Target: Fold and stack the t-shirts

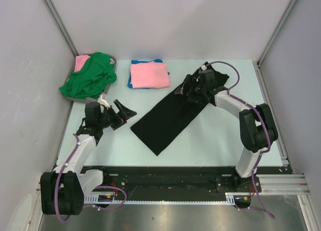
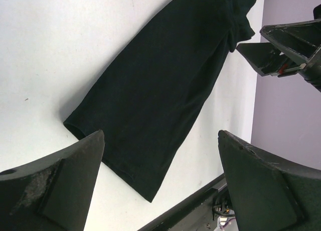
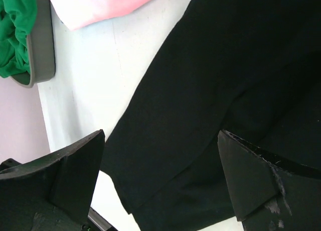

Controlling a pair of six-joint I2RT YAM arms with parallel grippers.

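Shirt-folding cell, as I see it from my remote station: the black t-shirt lies at the middle of the table, folded into a long narrow strip that runs from 7 o'clock to 1 o'clock in the top view. The right gripper sits over the strip's 1 o'clock end, jaws spread wide with nothing between them. Its wrist camera looks down on black cloth, and the fingers do not touch it. The left gripper is on the strip's 9 o'clock side, near the lower end but apart from it. Its jaws are likewise released and empty, pointing toward the shirt. At 12 o'clock on the table, a folded pink t-shirt rests on a folded blue t-shirt, whose edge shows along the left side. At 10 o'clock, a crumpled green t-shirt is heaped in a grey tray, with another pink cloth showing beneath it at the far corner.
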